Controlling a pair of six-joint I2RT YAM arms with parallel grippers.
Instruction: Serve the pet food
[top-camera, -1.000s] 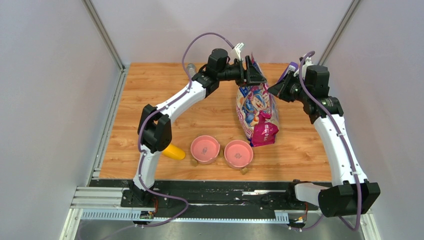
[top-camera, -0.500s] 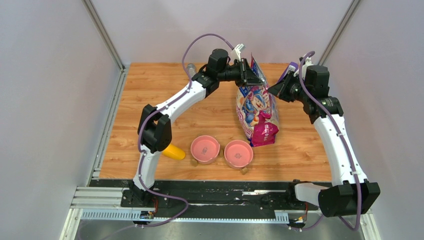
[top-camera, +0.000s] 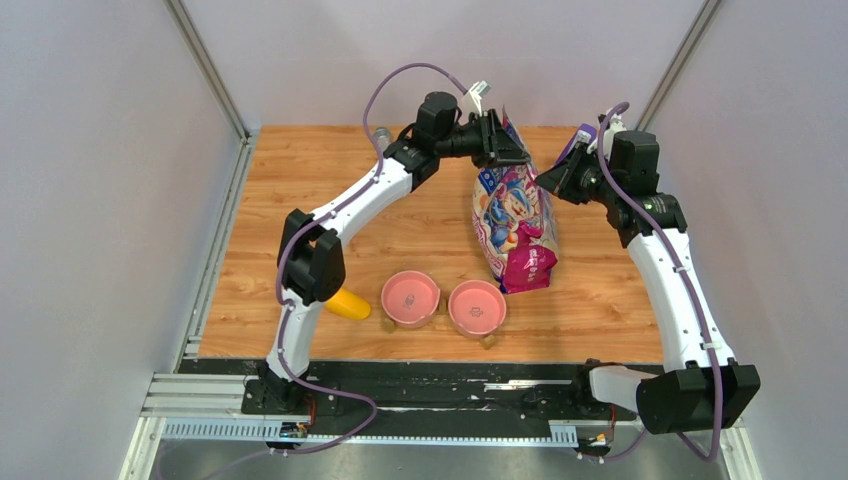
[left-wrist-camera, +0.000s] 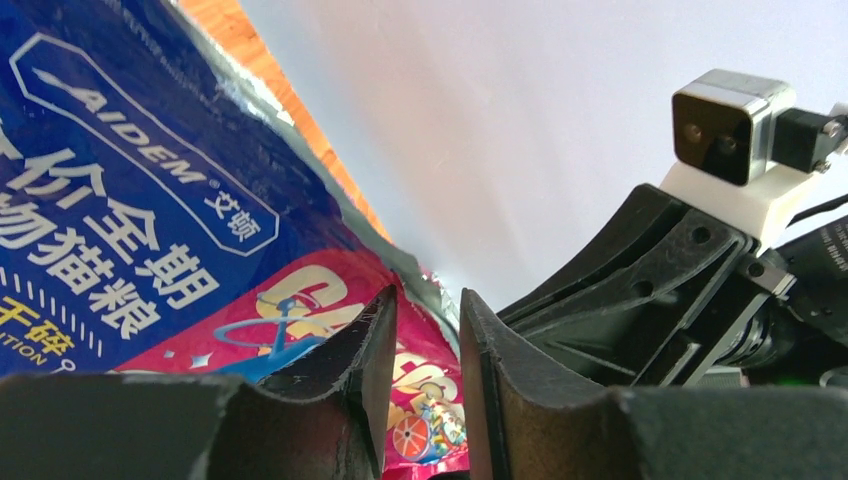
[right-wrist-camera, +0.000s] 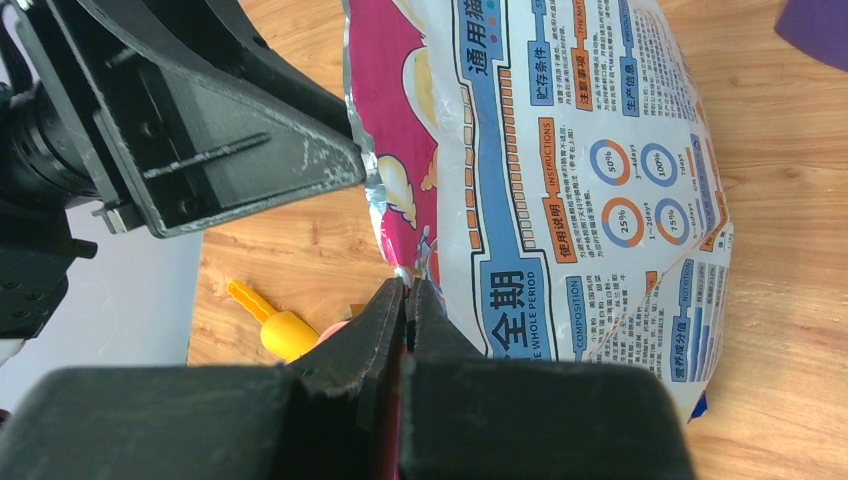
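No kibble shows; any pet food is hidden inside the glossy cartoon-cat bag (top-camera: 515, 215), which stands tilted at the middle right of the table. My left gripper (top-camera: 503, 148) is at the bag's top rim. In the left wrist view (left-wrist-camera: 428, 295) its jaws stand a little apart, with the bag's torn silver rim (left-wrist-camera: 330, 190) running between the tips. My right gripper (top-camera: 545, 180) is shut on the bag's right top edge, and the right wrist view (right-wrist-camera: 408, 285) shows the film pinched between the tips. Two pink bowls (top-camera: 410, 297) (top-camera: 477, 307) sit empty in front.
A yellow scoop (top-camera: 348, 303) lies left of the bowls, partly under my left arm, and also shows in the right wrist view (right-wrist-camera: 265, 318). A grey cylinder (top-camera: 381, 135) lies at the back left. White walls close in the wooden table (top-camera: 300, 200) on three sides.
My left gripper has partly closed at the bag's top rim. The right gripper, the bag's body and the bowls have not moved.
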